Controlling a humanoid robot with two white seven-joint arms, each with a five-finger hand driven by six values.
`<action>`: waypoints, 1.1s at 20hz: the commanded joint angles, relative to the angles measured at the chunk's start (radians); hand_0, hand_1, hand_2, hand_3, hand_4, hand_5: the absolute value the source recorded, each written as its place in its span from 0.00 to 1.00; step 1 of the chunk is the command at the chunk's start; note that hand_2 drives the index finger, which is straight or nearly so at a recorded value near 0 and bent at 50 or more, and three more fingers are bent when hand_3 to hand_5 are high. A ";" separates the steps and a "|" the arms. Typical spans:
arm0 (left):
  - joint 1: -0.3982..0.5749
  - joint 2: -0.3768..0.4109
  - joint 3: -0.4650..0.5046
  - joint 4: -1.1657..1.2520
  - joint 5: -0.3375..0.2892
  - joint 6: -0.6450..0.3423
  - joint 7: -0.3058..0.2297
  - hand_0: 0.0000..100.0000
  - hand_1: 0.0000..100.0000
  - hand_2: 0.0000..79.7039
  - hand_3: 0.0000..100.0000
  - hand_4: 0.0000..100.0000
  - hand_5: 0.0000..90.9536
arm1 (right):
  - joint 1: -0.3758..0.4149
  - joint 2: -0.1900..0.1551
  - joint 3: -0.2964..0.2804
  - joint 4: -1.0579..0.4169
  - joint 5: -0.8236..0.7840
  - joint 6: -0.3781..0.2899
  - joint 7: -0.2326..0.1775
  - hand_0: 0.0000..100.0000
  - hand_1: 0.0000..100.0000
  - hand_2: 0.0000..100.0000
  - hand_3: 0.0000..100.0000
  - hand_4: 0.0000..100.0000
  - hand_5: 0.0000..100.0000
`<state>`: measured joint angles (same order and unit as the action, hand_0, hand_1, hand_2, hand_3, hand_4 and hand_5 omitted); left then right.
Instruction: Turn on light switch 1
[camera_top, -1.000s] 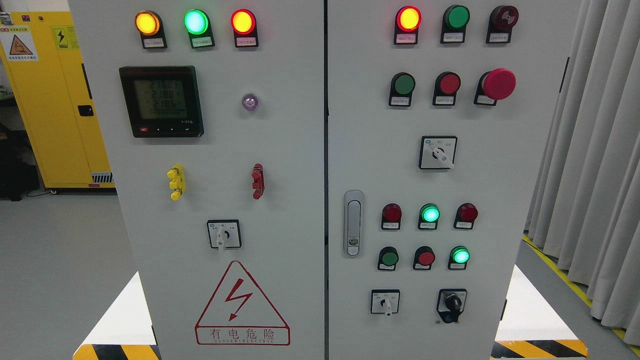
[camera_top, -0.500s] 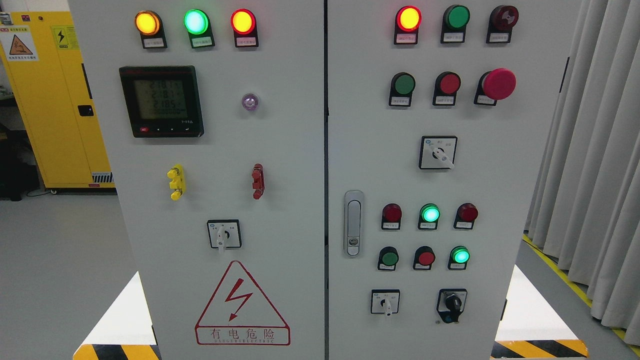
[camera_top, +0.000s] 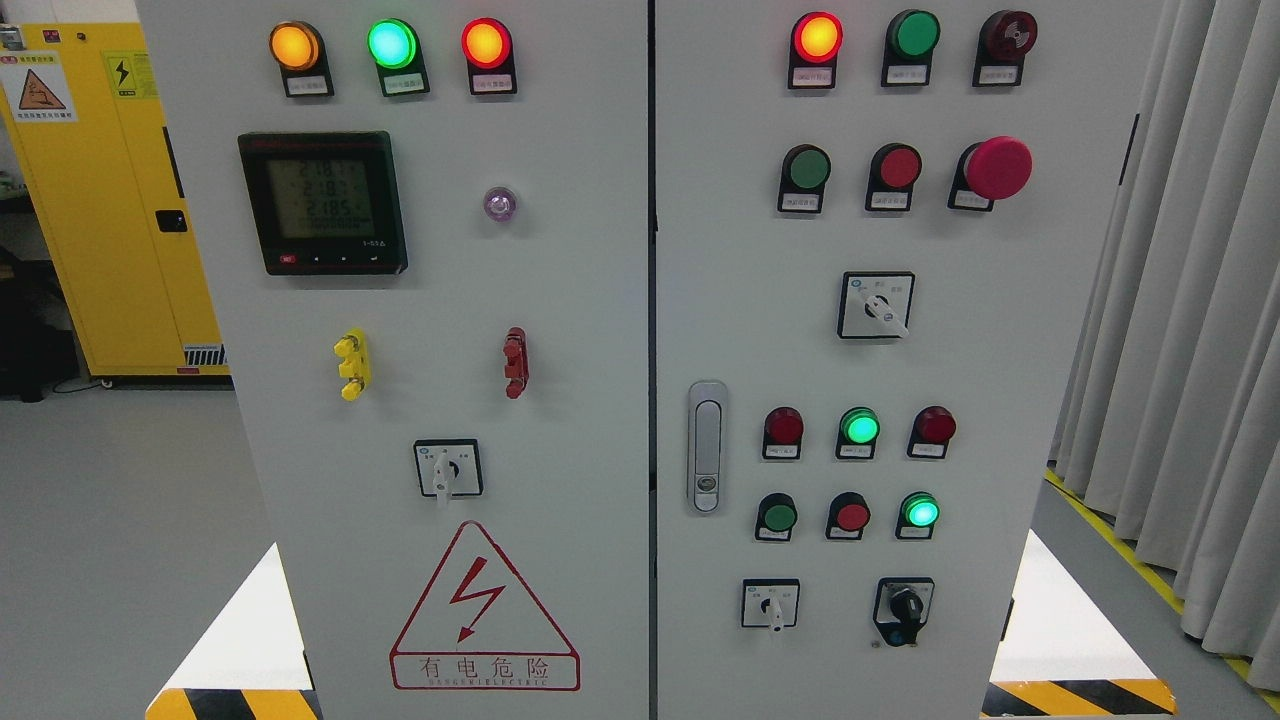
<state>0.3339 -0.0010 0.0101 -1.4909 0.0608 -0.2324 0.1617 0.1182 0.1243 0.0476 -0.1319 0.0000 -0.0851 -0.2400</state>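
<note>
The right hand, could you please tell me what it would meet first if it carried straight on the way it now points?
That cannot be judged: neither hand shows in the head view, so no pointing direction is visible. Only the grey cabinet with its lamps, buttons and switches fills the picture ahead.

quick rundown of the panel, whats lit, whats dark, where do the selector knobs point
amber lamp: lit
top-left green lamp: lit
left red lamp: lit
right red lamp: lit
top-right green lamp: dark
meter: display on
middle green lamp: lit
lower green button: lit
upper selector: pointing lower right
left selector: pointing down
door latch: flush, door closed
</note>
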 joint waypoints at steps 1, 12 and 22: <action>-0.030 -0.011 0.019 -0.408 0.001 0.024 0.007 0.08 0.66 0.71 0.80 0.83 0.87 | 0.001 0.000 0.000 0.000 -0.029 0.001 0.001 0.00 0.50 0.04 0.00 0.00 0.00; -0.220 -0.053 -0.013 -0.482 -0.004 0.183 0.076 0.04 0.68 0.73 0.87 0.85 0.89 | 0.000 0.000 0.000 0.000 -0.029 0.001 -0.001 0.00 0.50 0.04 0.00 0.00 0.00; -0.375 -0.100 -0.056 -0.505 -0.154 0.332 0.099 0.06 0.67 0.74 0.89 0.86 0.91 | 0.001 0.000 0.000 0.000 -0.029 0.001 -0.001 0.00 0.50 0.04 0.00 0.00 0.00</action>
<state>0.0437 -0.0536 -0.0077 -1.9123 -0.0058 0.0700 0.2590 0.1182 0.1243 0.0476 -0.1319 0.0000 -0.0852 -0.2400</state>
